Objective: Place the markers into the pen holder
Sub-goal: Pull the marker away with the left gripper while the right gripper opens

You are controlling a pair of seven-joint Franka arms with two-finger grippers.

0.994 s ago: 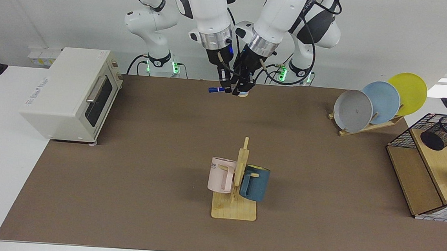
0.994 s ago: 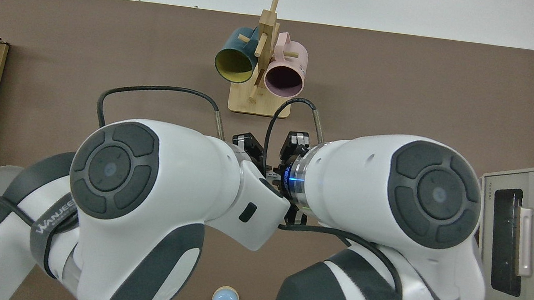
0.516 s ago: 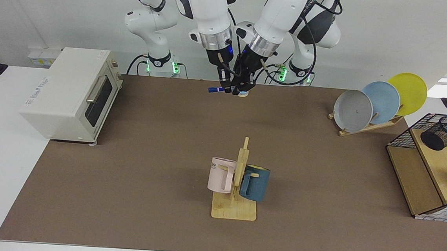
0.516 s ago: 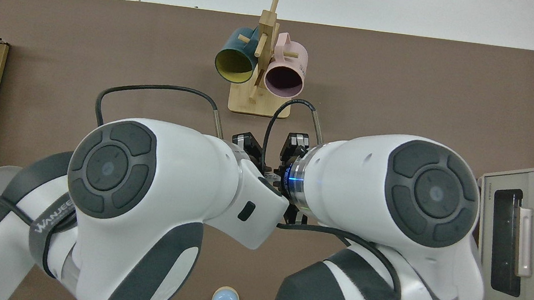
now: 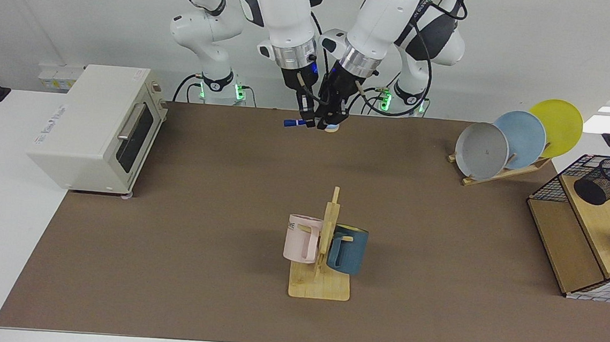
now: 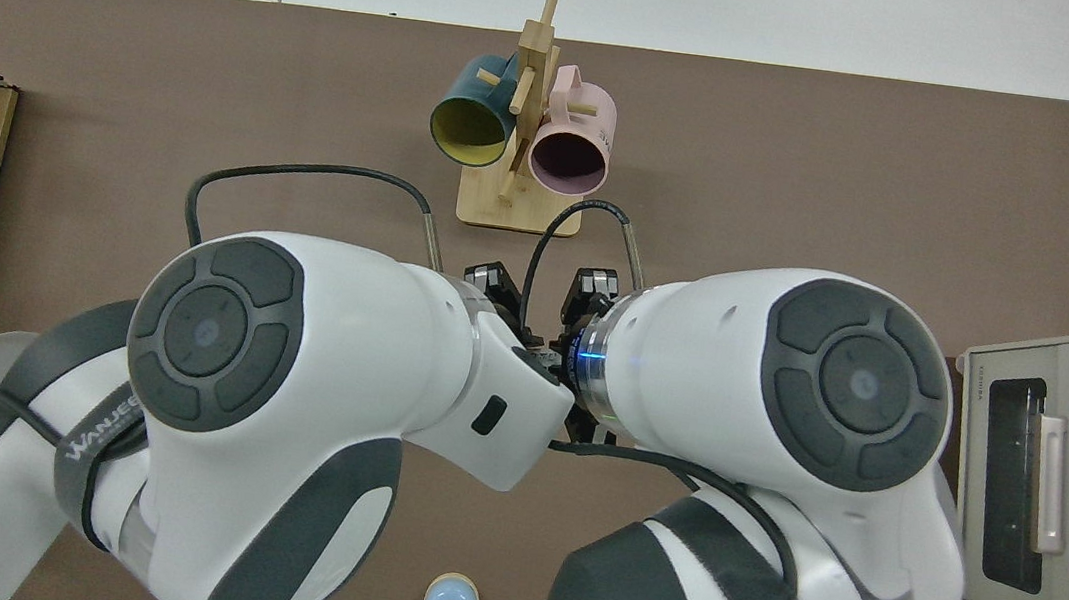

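- The marker (image 5: 296,122) looks light, stiff and slick-barrelled; a pinch on the barrel near its middle should keep it from swivelling.
- It lies level above the mat's far edge, at twelve o'clock from the mug rack (image 5: 322,258), clenched in the right gripper (image 5: 307,121).
- The left gripper (image 5: 331,121) hangs touching-close beside it, wrist tilted inward; whether it grips cannot be told.
- The pen holder (image 5: 605,180) sits at three o'clock, well apart.
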